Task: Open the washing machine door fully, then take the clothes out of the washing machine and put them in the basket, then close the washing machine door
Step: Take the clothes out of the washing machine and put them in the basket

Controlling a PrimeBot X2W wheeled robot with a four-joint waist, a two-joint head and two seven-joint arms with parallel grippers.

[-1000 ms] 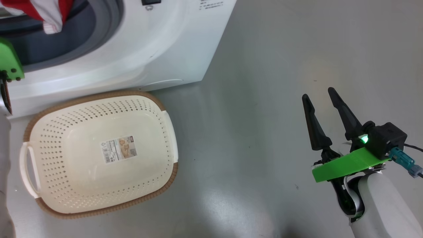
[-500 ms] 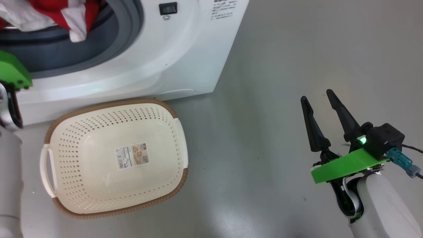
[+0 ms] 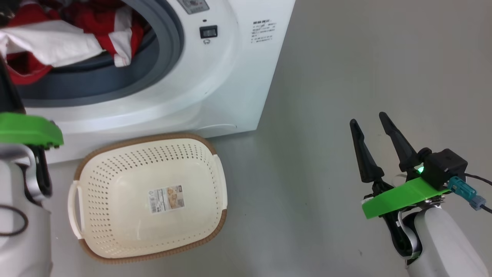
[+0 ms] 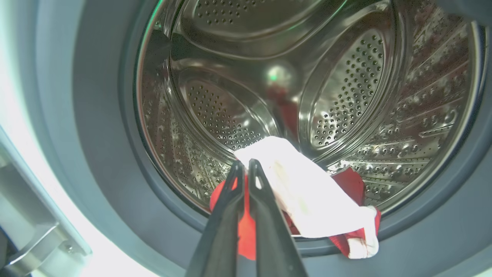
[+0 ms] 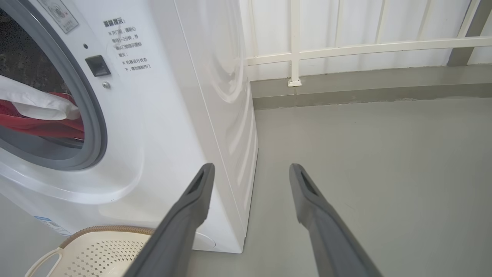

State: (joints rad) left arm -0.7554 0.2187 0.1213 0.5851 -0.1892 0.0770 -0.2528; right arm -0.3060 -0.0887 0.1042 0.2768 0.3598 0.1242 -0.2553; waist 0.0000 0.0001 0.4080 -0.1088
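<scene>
The left gripper (image 4: 243, 166) is pinching the clothes (image 4: 307, 192) at the mouth of the washing machine (image 3: 215, 77), its 2 fingers pressed together on red fabric, the bundle trailing toward the robot's right. The basket (image 3: 153, 137) is sitting on the floor (image 3: 307, 173) just below; the right gripper (image 3: 368, 118), fingers spread, is hovering well apart.

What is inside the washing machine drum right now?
Red clothes under a white cloth, draped over the grey ring; the left gripper is shut on them. Anything beneath the pile is covered.
</scene>
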